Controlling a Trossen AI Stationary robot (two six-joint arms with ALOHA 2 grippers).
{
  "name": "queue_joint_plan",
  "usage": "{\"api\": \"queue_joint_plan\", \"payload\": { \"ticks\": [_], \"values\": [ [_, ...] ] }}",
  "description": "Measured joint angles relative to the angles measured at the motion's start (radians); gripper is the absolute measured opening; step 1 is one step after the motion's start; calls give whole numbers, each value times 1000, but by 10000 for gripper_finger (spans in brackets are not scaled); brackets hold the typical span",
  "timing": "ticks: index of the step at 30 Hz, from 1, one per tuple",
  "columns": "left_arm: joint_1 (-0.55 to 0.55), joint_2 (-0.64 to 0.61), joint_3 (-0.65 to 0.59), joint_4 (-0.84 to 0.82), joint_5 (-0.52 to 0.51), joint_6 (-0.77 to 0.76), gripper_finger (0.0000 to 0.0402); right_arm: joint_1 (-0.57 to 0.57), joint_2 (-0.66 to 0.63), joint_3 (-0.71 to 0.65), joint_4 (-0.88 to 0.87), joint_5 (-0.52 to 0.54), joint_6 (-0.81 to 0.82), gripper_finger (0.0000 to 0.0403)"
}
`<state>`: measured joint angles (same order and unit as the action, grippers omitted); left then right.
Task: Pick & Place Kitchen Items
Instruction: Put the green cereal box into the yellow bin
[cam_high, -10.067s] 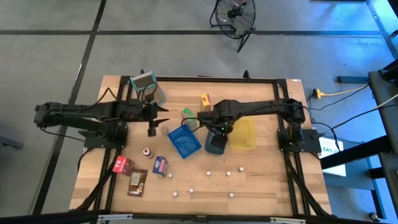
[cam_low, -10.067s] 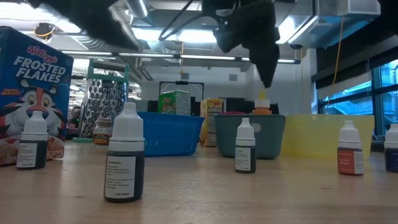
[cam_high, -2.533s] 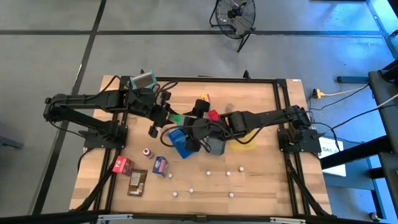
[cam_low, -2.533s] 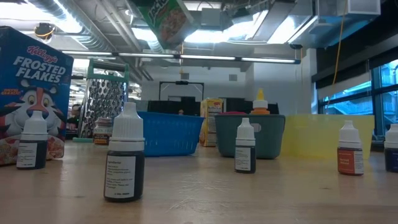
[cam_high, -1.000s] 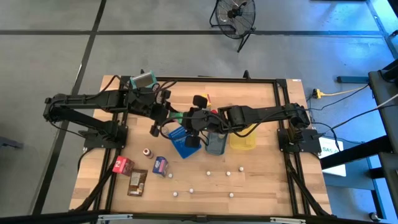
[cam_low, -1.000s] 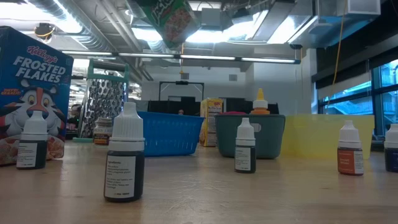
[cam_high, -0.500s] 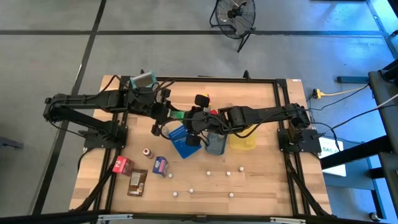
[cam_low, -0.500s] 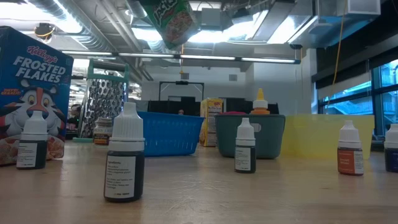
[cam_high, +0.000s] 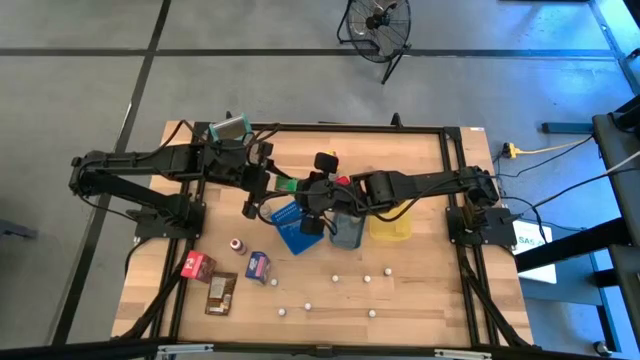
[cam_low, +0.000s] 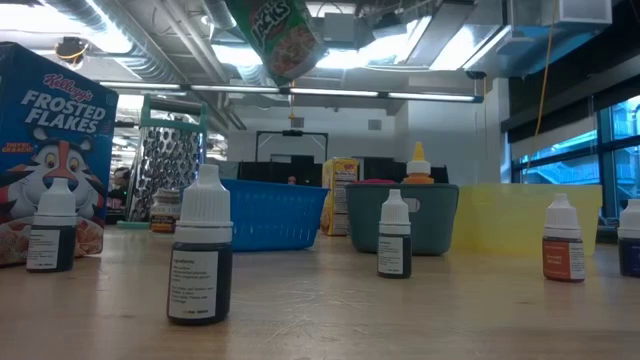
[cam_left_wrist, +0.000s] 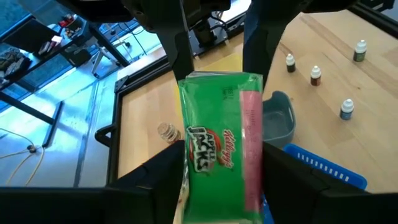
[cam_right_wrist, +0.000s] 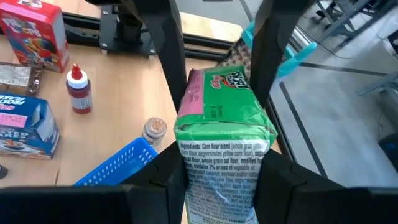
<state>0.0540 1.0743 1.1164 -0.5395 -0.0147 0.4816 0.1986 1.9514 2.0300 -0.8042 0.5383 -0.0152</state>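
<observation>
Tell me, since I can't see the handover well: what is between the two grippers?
The green cereal box hangs between the left gripper and right gripper above the blue tray; both wrist views show it between each pair of jaws.

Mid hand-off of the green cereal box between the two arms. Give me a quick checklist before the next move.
1. Right end effector has the green cereal box between its fingers: ok.
2. Left end effector clear of the box: not ok, fingers flank it.
3. Box lifted off the table: ok.
4. Blue basket under the hand-off: ok.
5. Small bottles away from the arms: ok.
</observation>
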Motion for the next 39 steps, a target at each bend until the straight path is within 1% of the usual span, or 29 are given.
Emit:
{"api": "queue_joint_plan", "payload": {
  "ticks": [6,13,18,24,32,34,36,39],
  "values": [
    [0,-12,1,8,-1,1,196,1,0,0,-79,62,42,140],
    [0,-42,1,5,-1,10,196,0,0,0,-190,71,90,140],
    [0,-52,1,6,-2,11,196,0,0,0,-333,71,112,140],
    [0,-51,1,5,-2,10,194,7,-18,10,-545,59,200,140],
    [0,-51,1,6,-2,10,194,41,-54,11,-766,67,317,140],
    [0,-50,1,6,-3,10,194,49,-59,11,-766,66,327,140],
    [0,-50,1,6,-3,8,194,58,-77,9,-766,37,319,140],
    [0,-50,1,6,-3,2,194,68,-109,11,-767,40,314,140]
  ]
}}
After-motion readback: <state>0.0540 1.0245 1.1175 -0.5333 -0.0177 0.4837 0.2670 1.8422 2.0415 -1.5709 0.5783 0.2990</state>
